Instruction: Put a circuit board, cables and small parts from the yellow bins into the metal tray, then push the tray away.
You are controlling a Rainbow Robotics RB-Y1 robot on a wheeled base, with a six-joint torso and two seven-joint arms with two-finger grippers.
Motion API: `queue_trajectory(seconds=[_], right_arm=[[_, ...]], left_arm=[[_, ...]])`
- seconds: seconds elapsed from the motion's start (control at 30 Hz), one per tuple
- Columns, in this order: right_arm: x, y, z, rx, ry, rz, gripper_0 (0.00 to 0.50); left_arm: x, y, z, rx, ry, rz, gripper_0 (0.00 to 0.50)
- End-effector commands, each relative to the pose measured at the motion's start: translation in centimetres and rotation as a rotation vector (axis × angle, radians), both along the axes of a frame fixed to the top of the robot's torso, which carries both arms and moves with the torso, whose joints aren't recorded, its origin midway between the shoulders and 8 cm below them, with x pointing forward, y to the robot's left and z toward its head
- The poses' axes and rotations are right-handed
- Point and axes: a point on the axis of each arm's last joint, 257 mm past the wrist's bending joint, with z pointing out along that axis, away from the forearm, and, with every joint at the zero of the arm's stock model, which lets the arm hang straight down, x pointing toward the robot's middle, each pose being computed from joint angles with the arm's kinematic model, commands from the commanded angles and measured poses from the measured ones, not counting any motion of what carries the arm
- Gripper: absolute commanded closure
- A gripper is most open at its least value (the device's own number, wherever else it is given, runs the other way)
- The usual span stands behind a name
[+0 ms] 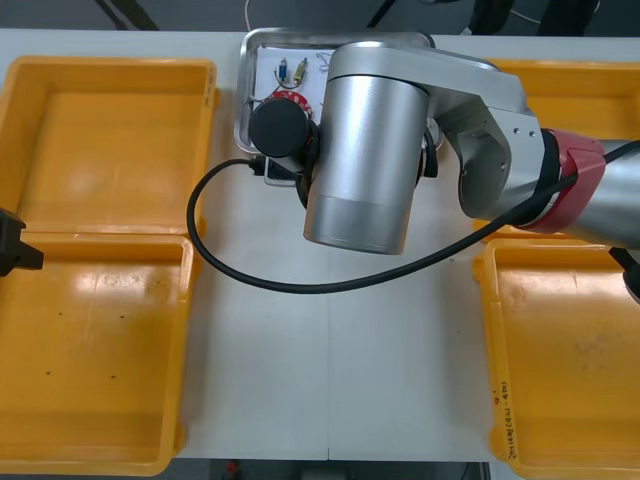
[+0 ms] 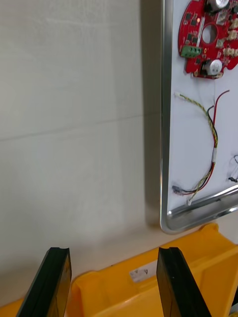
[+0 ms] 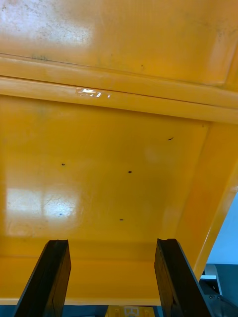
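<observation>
Shiny metal frames the tray, white inside, and everything else is placed from it. Inside the tray lie a round red circuit board and, nearer the tray's corner, a red and yellow cable running in a loose curve over the white floor. The right gripper hovers just outside the tray's long rim, above the light table and the lip of a yellow bin that sits close by the tray's corner. Its black fingers stand wide apart with nothing between them, and neither touches the tray. The right arm reaches across above the tray, covering much of it from overhead. Well to the tray's left, the left gripper hangs over the left yellow bin, its fingers likewise spread wide and holding nothing. Paired yellow bins flank the tray on each side.
</observation>
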Motion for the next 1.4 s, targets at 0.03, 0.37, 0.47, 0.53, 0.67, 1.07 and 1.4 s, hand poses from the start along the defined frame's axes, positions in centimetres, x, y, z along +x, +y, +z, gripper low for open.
queue_trajectory(seconds=[0.03,0.37,0.47,0.53,0.67,1.07,1.4], right_arm=[[-1.1,-2.6,1.6,0.071,0.000,-0.079,0.000],[-3.2,-4.2,2.8,0.258,0.087,-0.154,0.000],[-3.9,-4.7,3.0,0.352,0.122,-0.207,0.000],[-4.4,-5.7,3.0,0.414,0.145,-0.262,0.000],[-4.8,-7.2,3.1,0.495,0.174,-0.344,0.000],[-6.4,-12.9,4.5,0.787,0.244,-0.648,0.000],[-8.2,-20.1,5.1,0.943,0.212,-0.873,0.000]], left_arm=[[-0.3,1.2,1.1,0.065,-0.024,-0.042,0.000],[-0.3,1.2,1.1,0.065,-0.024,-0.042,0.000],[-0.3,1.2,1.1,0.065,-0.024,-0.042,0.000],[-0.3,1.2,1.1,0.065,-0.024,-0.042,0.000],[-0.3,1.2,1.1,0.065,-0.024,-0.042,0.000],[-0.3,1.2,1.1,0.065,-0.024,-0.042,0.000],[-0.3,1.2,1.1,0.065,-0.024,-0.042,0.000]])
